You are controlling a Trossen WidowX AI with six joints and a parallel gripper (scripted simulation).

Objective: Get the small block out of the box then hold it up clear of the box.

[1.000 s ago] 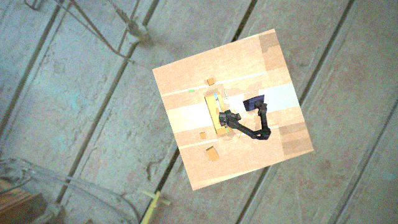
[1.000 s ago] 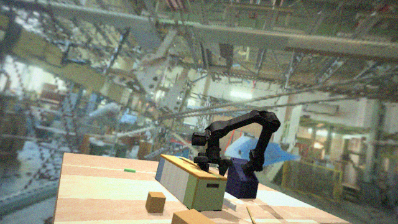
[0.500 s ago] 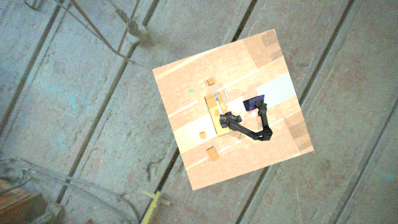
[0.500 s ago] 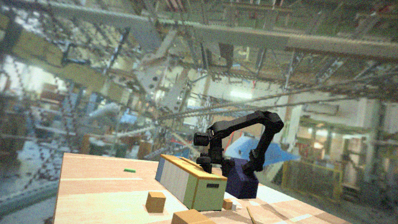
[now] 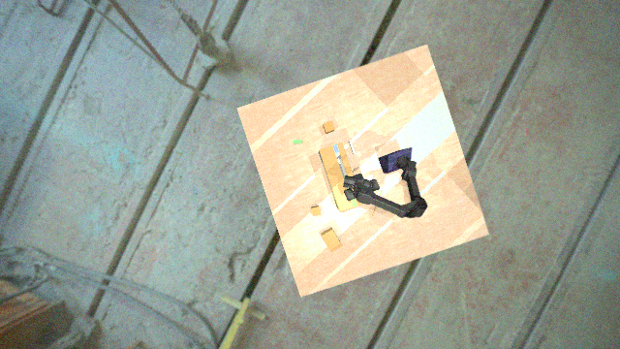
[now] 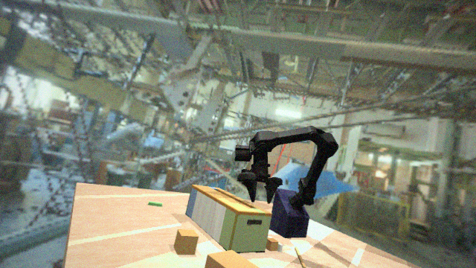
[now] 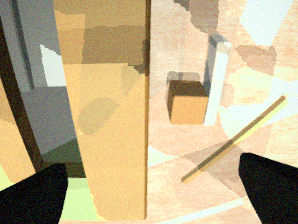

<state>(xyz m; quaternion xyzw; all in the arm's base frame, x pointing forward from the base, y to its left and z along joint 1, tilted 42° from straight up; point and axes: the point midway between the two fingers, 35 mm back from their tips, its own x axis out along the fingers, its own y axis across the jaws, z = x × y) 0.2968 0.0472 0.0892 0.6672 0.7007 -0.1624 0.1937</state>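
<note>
Fingers [image 6: 260, 193] of the black arm [image 6: 294, 135] hang spread wide and empty above the near end of the orange-topped box [image 6: 227, 216], their tips pointing down just over its lid, seen from the exterior view. That side view shows the box's green end wall with a dark slot, the arm's dark blue base [image 6: 288, 219] beside it, and a small orange block [image 6: 271, 244] resting on the counter [image 6: 111, 223] at the foot of that end wall. From above, the counter appears as a tilted square carrying further orange blocks [image 5: 331, 238] [image 5: 328, 127] well apart from the box, and a small green piece [image 5: 297, 142]. Only the wrist view looks straight down past the box's edge: there the small orange block [image 7: 188, 104] lies on the counter below, between the two dark fingers but nearer the right one, beside a pale upright slab [image 7: 216, 83] and a thin stick [image 7: 233, 139]
</note>
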